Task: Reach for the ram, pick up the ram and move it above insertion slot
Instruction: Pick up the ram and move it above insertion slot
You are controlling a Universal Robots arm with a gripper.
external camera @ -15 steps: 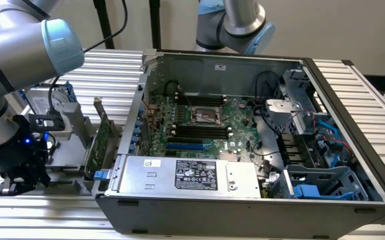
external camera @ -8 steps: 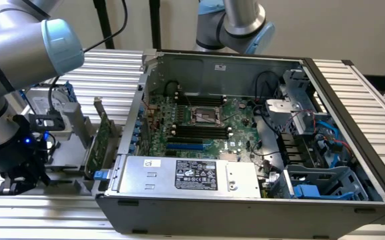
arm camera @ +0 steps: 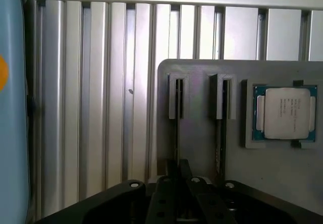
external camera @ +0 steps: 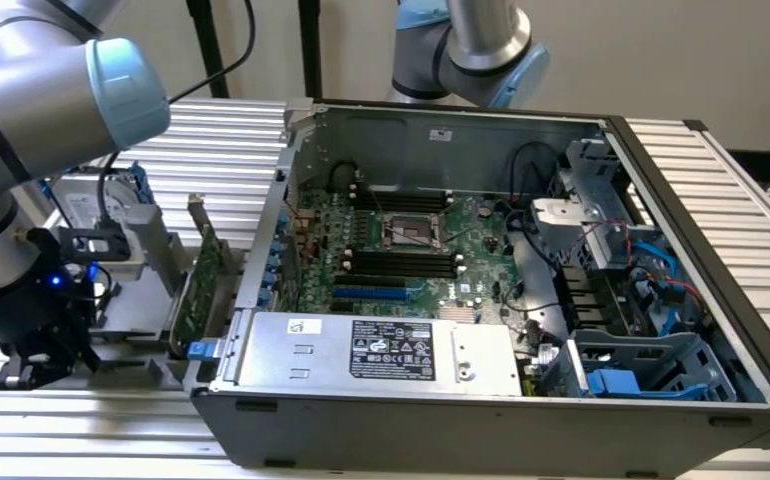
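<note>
in the holder (arm camera: 202, 143), ram (arm camera: 177, 138) on edge

No text legible; several labels and prints present, all too small to read.
Black label (external camera: 392, 350) with white print and small marks on the silver power supply (external camera: 272, 362) inside the computer case (external camera: 492, 432): unreadable. Small white sticker (external camera: 305, 326) near it on the same unit: unreadable. Processor (arm camera: 286, 113) lid, seated in the grey holder (arm camera: 282, 176), has a few lines of fine print, not legible. Motherboard (external camera: 485, 225) markings can't be made out.
</note>
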